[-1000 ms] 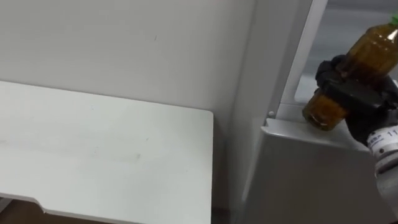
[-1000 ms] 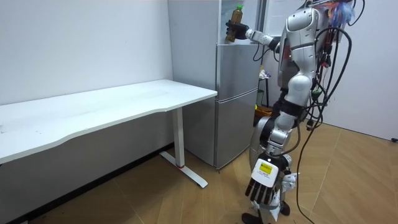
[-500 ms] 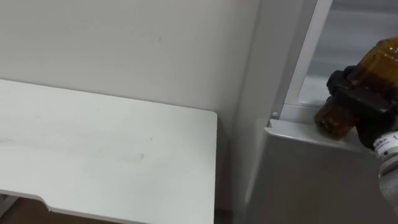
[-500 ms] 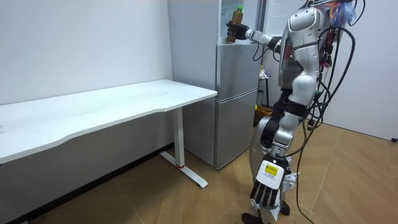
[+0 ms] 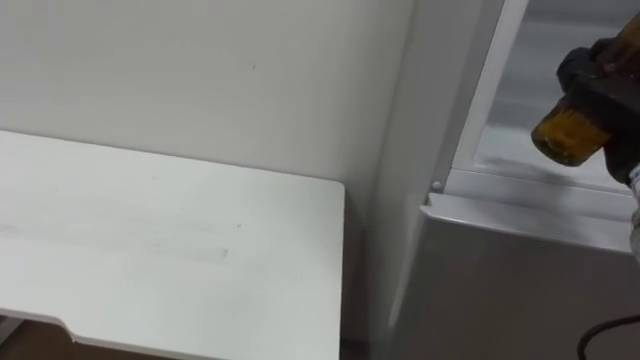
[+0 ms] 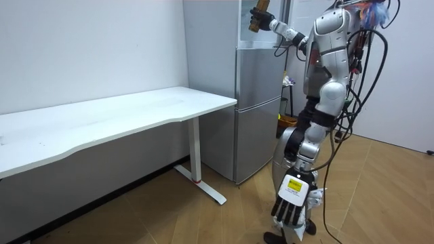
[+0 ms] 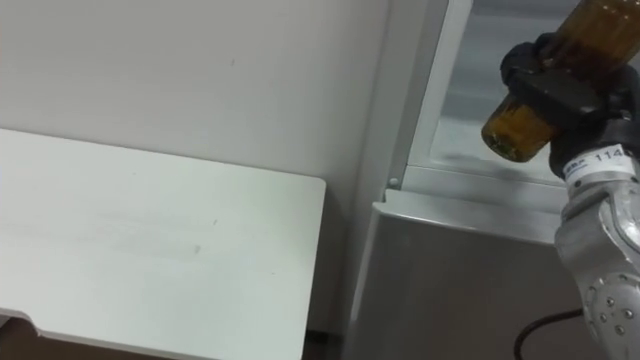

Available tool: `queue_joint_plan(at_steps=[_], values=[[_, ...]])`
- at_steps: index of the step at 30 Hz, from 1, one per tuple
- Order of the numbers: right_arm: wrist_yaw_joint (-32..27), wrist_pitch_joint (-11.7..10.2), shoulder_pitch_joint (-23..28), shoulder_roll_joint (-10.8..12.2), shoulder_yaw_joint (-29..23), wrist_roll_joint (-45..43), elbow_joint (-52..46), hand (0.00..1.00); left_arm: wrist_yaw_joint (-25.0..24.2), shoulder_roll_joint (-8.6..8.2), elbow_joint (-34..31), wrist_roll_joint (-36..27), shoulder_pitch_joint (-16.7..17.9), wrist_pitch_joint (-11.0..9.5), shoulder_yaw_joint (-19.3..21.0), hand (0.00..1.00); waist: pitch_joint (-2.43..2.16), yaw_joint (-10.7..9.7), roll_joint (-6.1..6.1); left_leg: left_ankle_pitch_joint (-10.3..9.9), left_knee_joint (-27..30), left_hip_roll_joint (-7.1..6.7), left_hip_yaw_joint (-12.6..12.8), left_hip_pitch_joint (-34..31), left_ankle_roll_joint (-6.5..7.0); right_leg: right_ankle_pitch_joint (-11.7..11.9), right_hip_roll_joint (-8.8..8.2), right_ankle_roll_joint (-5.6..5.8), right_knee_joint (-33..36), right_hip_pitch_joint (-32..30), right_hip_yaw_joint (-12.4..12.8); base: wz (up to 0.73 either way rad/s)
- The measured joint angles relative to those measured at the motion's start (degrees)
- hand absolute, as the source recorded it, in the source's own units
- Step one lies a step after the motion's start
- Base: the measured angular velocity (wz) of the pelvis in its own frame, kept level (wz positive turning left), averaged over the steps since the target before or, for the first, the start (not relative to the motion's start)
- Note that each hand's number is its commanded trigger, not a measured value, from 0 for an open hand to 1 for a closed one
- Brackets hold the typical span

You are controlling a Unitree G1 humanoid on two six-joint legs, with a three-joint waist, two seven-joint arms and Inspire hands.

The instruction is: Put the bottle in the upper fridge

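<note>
Right hand [image 7: 568,92] was curled round the bottle [image 7: 517,128] and held it tilted, base clear above the sill of the open upper fridge [image 7: 470,205] — free room beneath. Left hand [image 6: 288,207] hung low, fingers relaxed. Counter [image 7: 150,230] edge stood near the fridge — a gap between.

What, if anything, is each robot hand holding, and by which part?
The right hand holds the brown bottle, fingers curled round its lower body just above the base. The left hand hangs open at the robot's side, holding nothing.
</note>
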Motion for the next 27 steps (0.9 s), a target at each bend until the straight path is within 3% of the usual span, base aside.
queue_joint_plan(at_steps=[14, 22, 27], values=[[-1.2, 0.0, -1.2, -0.5, 0.0, 0.3, 0.0, 1.00, -0.6, 0.01, -0.5, 0.0, 0.2, -0.5, 0.0, 0.00, 0.06, -1.2, 0.06, 0.0, -0.1, -0.06, 0.1, -0.1, -0.01, 0.0, 0.01, 0.01, 0.0, 0.0, 0.1, 0.00], [-0.8, -0.6, -1.7, -1.5, 0.5, 1.6, 3.3, 1.00, -0.6, 0.29, -0.6, 0.1, 0.2, -0.4, -0.1, 0.00, 0.34, 0.0, -0.42, 0.0, -0.1, -0.02, 0.1, -0.1, -0.04, 0.0, 0.02, 0.00, 0.0, 0.0, -0.2, 0.00], [-0.9, -0.5, -2.2, -1.6, 0.5, 1.5, 7.8, 1.00, -0.8, 0.37, -1.0, 0.0, 0.3, 1.1, 0.0, 0.00, 0.53, 0.2, -0.68, -0.3, 0.9, -0.01, -1.3, -2.0, -0.02, 0.0, -0.06, 0.00, -0.1, -0.7, -1.5, 0.13]])
